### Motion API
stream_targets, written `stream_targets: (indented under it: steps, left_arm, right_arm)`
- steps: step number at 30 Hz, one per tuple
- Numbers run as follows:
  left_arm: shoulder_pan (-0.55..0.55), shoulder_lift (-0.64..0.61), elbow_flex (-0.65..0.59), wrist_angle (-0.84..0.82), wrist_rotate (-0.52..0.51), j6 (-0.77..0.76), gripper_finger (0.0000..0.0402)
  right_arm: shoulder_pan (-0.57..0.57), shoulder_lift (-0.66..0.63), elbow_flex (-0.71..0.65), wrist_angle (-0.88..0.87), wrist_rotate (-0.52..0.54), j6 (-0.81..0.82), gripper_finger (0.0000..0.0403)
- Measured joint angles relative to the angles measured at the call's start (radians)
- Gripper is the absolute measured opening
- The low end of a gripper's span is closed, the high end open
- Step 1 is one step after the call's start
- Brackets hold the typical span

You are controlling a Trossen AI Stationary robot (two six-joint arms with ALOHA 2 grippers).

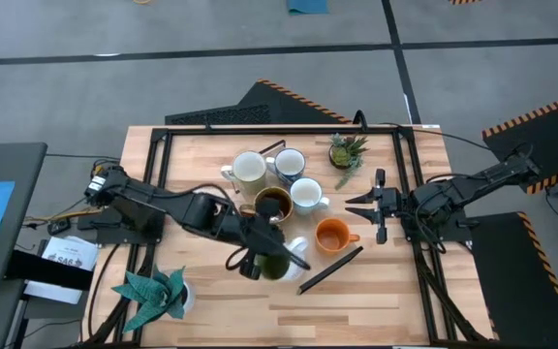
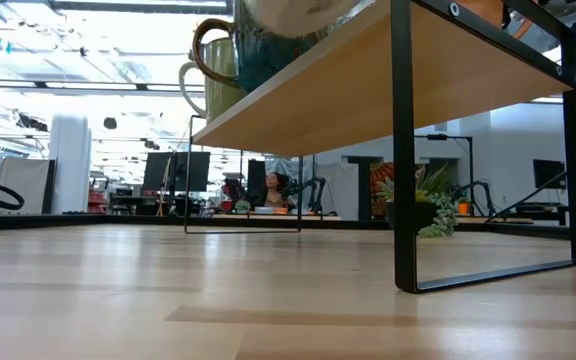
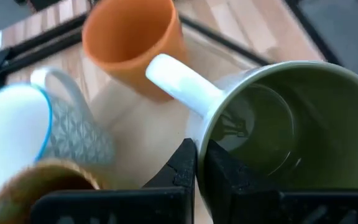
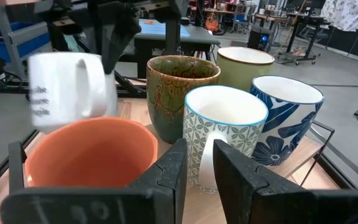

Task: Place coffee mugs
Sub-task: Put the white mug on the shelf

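We see a pale wooden tabletop (image 1: pixel 376 301) with a black metal-framed raised shelf (image 1: pixel 410 184) on it, grey floor around, and in the low view a bright workshop room behind. On the shelf stand a cream ceramic mug (image 1: pixel 249 169), a blue-flowered white mug (image 1: pixel 290 162), a pale patterned mug (image 1: pixel 305 194), a dark brown mug (image 1: pixel 274 204) and an orange mug (image 1: pixel 332 236), all mouth up, the orange handle towards the right arm. The left hand (image 1: pixel 250 262) pinches the rim of a green-lined white mug (image 3: pixel 272 124), handle towards the orange mug. The right hand (image 1: pixel 364 210) waits beside the orange mug, fingers slightly parted, holding nothing.
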Motion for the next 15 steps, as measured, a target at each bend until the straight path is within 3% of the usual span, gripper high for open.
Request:
stream_targets:
  steps: [15]
  left_arm:
    - [0.08,0.032,0.001,0.043,0.055,0.08,0.0]
  right_arm:
    - [0.0,0.0,0.0,-0.003,0.0,-0.001,0.0103]
